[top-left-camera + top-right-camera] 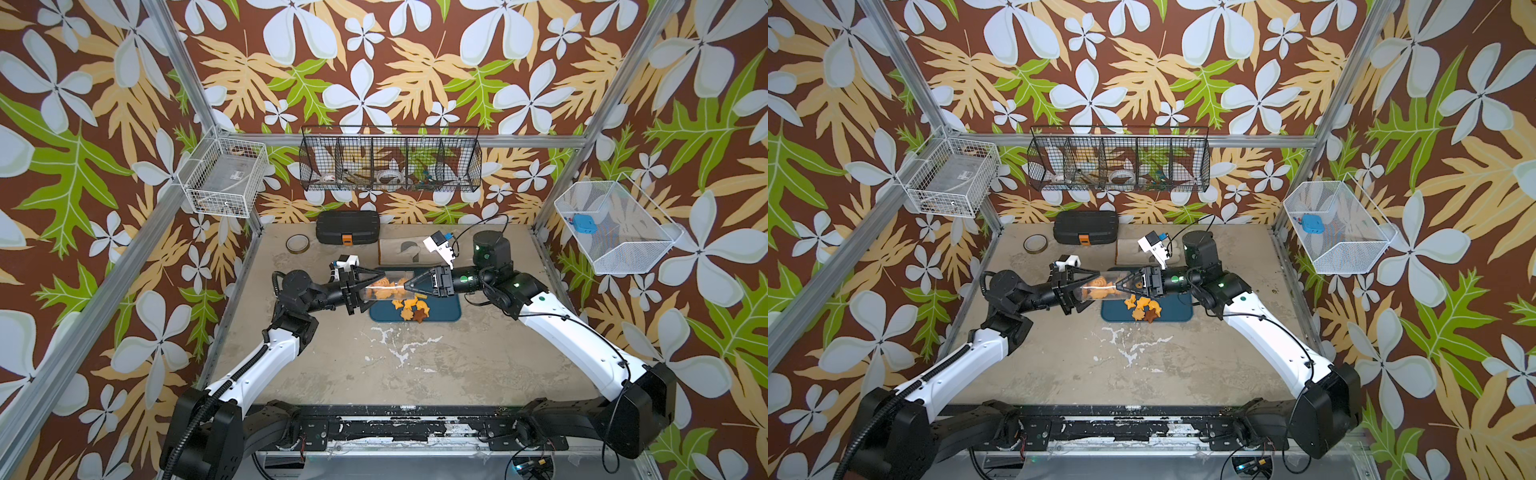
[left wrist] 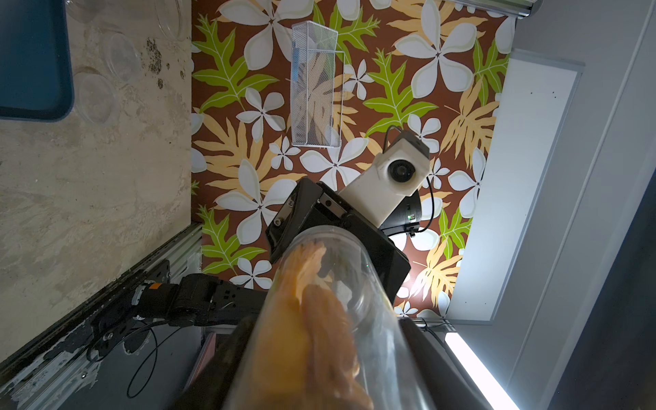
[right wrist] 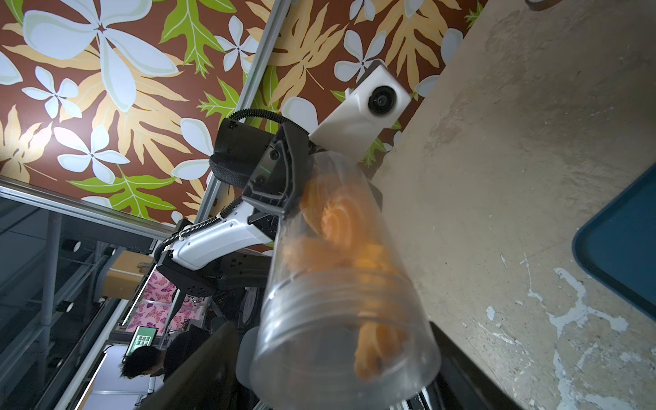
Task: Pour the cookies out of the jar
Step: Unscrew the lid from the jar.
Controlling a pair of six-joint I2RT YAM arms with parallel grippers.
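Note:
A clear plastic jar (image 1: 388, 279) (image 1: 1102, 277) lies nearly level in the air over the left end of a blue tray (image 1: 444, 311) (image 1: 1177, 311). My left gripper (image 1: 372, 289) (image 1: 1088, 286) (image 2: 326, 372) is shut on the jar's (image 2: 355, 269) base end. My right gripper (image 1: 406, 286) (image 1: 1118, 286) (image 3: 330, 362) has its jaws either side of the jar's (image 3: 319, 319) mouth end; whether they press it I cannot tell. Orange cookies (image 1: 380, 289) (image 1: 1096, 291) (image 2: 319, 319) (image 3: 340, 220) remain inside. Several cookies (image 1: 409, 309) (image 1: 1142, 309), orange and one brown, lie heaped on the tray under the mouth.
Along the back of the table stand a black case (image 1: 347, 226), a tape roll (image 1: 297, 243) and a brown box with a question mark (image 1: 401, 249). Clear round lids (image 2: 94, 94) lie on the table beside the tray. Wire baskets (image 1: 390, 160) hang on the walls.

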